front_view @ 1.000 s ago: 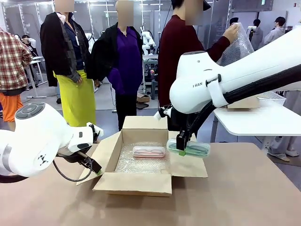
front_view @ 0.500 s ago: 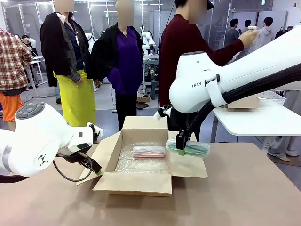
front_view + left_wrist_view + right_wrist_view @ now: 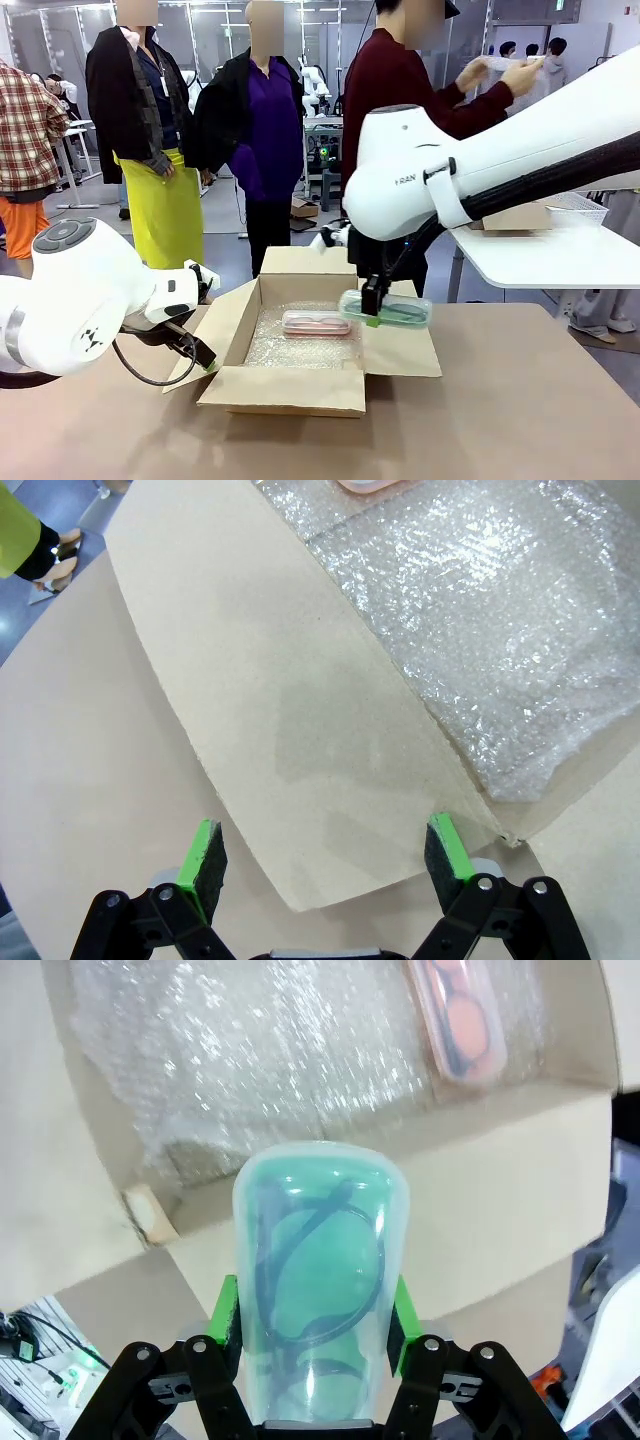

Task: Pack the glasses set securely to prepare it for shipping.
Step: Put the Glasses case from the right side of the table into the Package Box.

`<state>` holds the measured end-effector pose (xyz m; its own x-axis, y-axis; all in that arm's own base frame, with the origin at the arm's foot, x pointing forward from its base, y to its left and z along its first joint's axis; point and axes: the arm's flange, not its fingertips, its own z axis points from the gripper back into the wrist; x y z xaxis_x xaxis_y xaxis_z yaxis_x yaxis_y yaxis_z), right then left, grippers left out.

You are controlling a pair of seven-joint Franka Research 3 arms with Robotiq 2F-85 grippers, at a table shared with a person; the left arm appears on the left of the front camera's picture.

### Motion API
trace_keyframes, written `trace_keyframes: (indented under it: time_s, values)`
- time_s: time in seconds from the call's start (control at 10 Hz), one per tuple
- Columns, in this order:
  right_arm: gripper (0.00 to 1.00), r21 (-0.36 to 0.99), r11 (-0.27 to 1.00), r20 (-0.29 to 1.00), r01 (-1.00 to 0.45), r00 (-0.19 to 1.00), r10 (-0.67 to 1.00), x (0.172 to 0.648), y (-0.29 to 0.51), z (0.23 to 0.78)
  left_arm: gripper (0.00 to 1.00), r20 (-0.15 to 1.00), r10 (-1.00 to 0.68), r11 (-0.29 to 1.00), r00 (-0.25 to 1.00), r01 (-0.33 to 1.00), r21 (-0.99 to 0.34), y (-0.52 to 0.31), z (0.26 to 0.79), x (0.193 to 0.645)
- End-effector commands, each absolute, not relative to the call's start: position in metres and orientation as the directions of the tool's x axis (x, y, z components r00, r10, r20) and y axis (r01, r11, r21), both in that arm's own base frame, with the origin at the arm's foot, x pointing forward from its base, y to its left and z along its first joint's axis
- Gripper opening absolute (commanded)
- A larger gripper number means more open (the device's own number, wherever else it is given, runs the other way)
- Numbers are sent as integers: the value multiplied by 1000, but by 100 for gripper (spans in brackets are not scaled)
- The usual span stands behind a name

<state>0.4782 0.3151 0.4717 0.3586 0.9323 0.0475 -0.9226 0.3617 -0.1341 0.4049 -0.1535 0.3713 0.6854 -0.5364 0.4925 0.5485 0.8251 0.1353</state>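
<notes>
My right gripper is shut on the mint green glasses case, carrying it in the air over the right flap of the open cardboard box. In the right wrist view the green case sits between the green pads, with dark glasses visible inside. The pale pink case lies on bubble wrap inside the box; it is at the top right in the right wrist view. My left gripper stands open astride the edge of the box's left flap, touching nothing I can see.
A person in a dark red top stands behind the box, hands raised to the right. A white side table with a basket stands at the right. The brown tabletop spreads around the box.
My right gripper has moved left and slightly up with the green case, closer to the box opening. The person's hands shifted at the right. The left arm has stayed still.
</notes>
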Motion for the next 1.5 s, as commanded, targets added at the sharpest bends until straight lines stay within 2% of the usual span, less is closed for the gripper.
trace_keyframes:
  time_s: [0.0, 0.3, 0.5, 0.6, 1.4]
  values:
    - [65, -136, 254, 34, -958, 252, 967, 486, 339, 472, 100, 495, -533, 827, 686, 546, 133, -152, 372, 403]
    - [65, -156, 123, 65, -980, 114, 991, 498, 378, 453, 100, 495, -533, 827, 686, 546, 133, -152, 372, 403]
    - [65, -198, 76, 58, -977, 66, 996, 509, 402, 442, 100, 495, -533, 827, 686, 546, 133, -152, 372, 403]
    - [65, -190, 55, 96, -980, 37, 995, 516, 410, 435, 100, 495, -533, 827, 686, 546, 133, -152, 372, 403]
    - [65, -143, 48, 102, -989, 33, 994, 537, 421, 374, 100, 495, -533, 827, 686, 546, 133, -152, 372, 403]
